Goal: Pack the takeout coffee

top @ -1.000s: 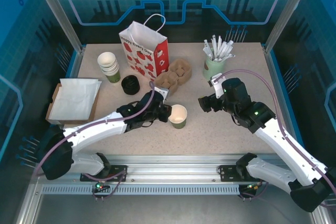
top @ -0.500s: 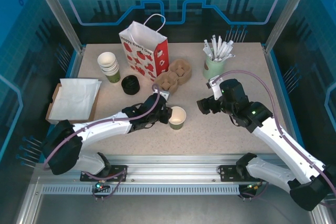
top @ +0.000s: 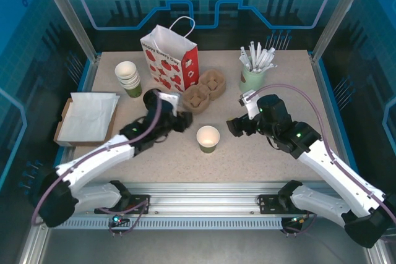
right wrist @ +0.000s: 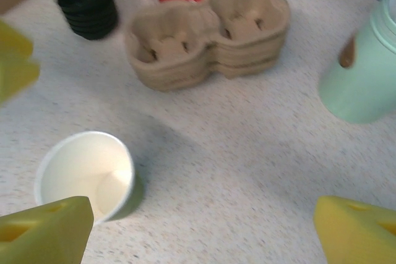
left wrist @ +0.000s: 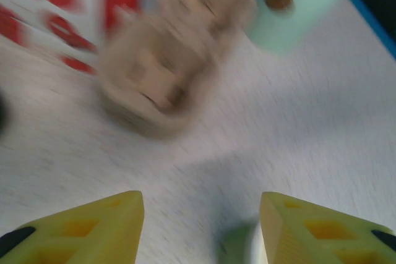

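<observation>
Takeout coffee cup stands open, no lid on it, near-centre on the desk between both arms. Left fingers are wide and empty just left of it, by the black lid stack; right fingers are wide and empty just right. Likely the lidding step: next needs one lid peeled off the stack, before the bag.

In the top view's centre, the coffee cup is olive-green outside and white inside. The bag at upper centre is white with red apples and 1 red side with white prints. The carrier stack is tan, the lid stack is black, and the table is speckled beige.
</observation>
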Robot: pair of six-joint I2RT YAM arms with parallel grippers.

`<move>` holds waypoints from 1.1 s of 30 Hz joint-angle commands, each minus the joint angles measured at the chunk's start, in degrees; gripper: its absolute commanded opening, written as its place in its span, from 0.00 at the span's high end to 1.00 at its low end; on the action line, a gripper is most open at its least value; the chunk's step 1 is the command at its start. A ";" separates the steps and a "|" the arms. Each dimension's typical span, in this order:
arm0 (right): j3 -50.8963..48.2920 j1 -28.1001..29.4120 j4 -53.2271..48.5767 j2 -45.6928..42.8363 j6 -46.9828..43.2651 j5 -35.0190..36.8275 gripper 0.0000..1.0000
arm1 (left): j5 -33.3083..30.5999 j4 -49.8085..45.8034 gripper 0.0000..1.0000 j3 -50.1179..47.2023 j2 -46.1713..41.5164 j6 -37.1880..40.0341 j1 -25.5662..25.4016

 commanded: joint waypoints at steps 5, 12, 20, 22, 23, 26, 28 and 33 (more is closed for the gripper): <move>1.80 6.64 8.69 5.42 0.57 -1.95 0.07 | 8.95 2.66 0.45 -1.60 2.84 -5.09 22.76; 4.37 9.69 9.50 12.72 0.04 -1.32 0.08 | 10.31 3.17 0.45 4.84 16.76 -3.24 30.53; 3.99 10.80 10.15 15.15 -0.12 -0.19 0.07 | 8.48 1.57 0.48 9.41 25.45 -0.74 32.98; 3.79 10.87 10.19 15.26 0.00 -0.10 0.07 | 8.11 0.97 0.50 10.34 26.81 -0.05 33.25; 3.75 10.92 10.11 15.34 -0.04 0.03 0.07 | 8.10 0.69 0.51 10.75 27.50 0.13 33.32; 3.41 10.93 10.19 15.46 0.07 0.26 0.07 | 8.24 0.19 0.55 11.85 29.04 0.82 33.43; 3.49 10.95 10.05 15.53 0.05 0.34 0.07 | 7.95 -0.07 0.57 12.27 29.72 1.07 33.43; 3.48 10.93 9.79 15.46 0.03 0.54 0.07 | 7.45 -0.21 0.61 12.72 30.85 1.52 33.52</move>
